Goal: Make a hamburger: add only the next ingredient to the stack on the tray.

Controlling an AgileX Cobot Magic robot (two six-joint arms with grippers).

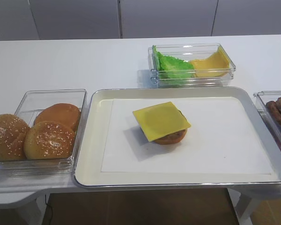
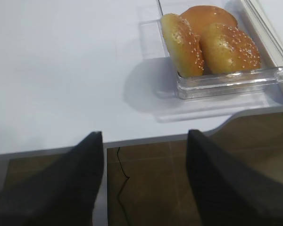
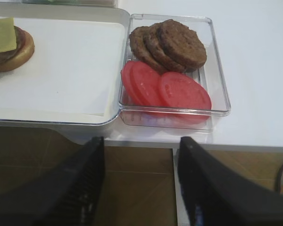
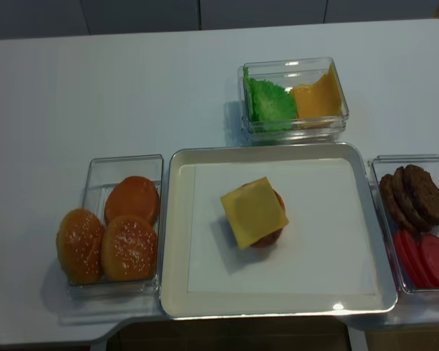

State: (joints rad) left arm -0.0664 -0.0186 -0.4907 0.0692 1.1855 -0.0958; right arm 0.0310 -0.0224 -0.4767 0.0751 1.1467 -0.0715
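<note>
**Cheese slice sits on the patty; both grippers hang off the counter's front edge**

The thin square slice of yellow cheese (image 1: 161, 120) lies flat on top of the round brown meat patty and golden-brown bun bottom (image 1: 172, 136), turned at an angle so its corners overhang the stack. Only the near-right edge of patty and bun shows beneath it in the high views. The stack stands near the middle of the large rectangular silver metal tray (image 1: 91, 140), on its white paper liner (image 1: 225, 140).

Behind the tray, a clear plastic container (image 4: 293, 99) holds green lettuce leaves (image 4: 271, 101) on its left and more yellow cheese (image 4: 316, 99) on its right. To the left of the tray, another clear container (image 4: 121, 219) carries two sesame-topped domed buns (image 4: 102, 247) and one plain bun piece (image 4: 132, 199). To the right, a third clear container (image 3: 217, 70) holds dark brown patties (image 3: 172, 43) at the back and red tomato slices (image 3: 167, 89) at the front; it stands just beside the tray's right rim.

The right gripper (image 3: 140, 183) is spread wide with nothing between its dark fingers, below the counter's front edge, in front of the patty-and-tomato container. The left gripper (image 2: 145, 179) is likewise wide apart and holds nothing, at the front edge of the white counter (image 2: 61, 70) to the left of the bun container. Neither gripper appears in the high views.
</note>
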